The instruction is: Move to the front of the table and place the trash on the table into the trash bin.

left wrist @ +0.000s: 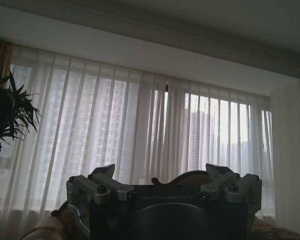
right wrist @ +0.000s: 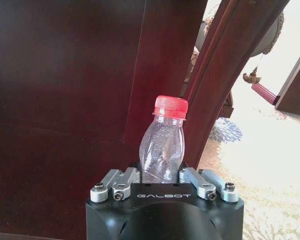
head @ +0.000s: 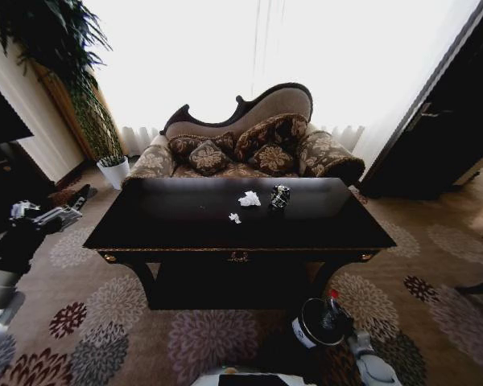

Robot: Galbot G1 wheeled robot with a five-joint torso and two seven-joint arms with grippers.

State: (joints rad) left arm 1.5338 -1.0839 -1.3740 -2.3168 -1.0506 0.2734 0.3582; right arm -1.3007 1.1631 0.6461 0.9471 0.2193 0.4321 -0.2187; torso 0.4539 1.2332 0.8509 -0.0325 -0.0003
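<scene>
The right gripper (right wrist: 162, 172) is opening around a clear bottle (right wrist: 163, 145) with a red cap, held low over the black bin (head: 315, 323) near the table's (head: 185, 225) right front leg, while a can (head: 279, 196) and paper scraps (head: 249, 199) lie on the tabletop and the left gripper (left wrist: 162, 182) hangs open at the left.

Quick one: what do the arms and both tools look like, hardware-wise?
The left tool and right tool match: a matte black blocky body with pale GALBOT lettering, and silver-grey metal finger linkages fixed by dark screws. In the head view, the right arm has a pale grey shell and the left arm looks black with silvery parts.
</scene>
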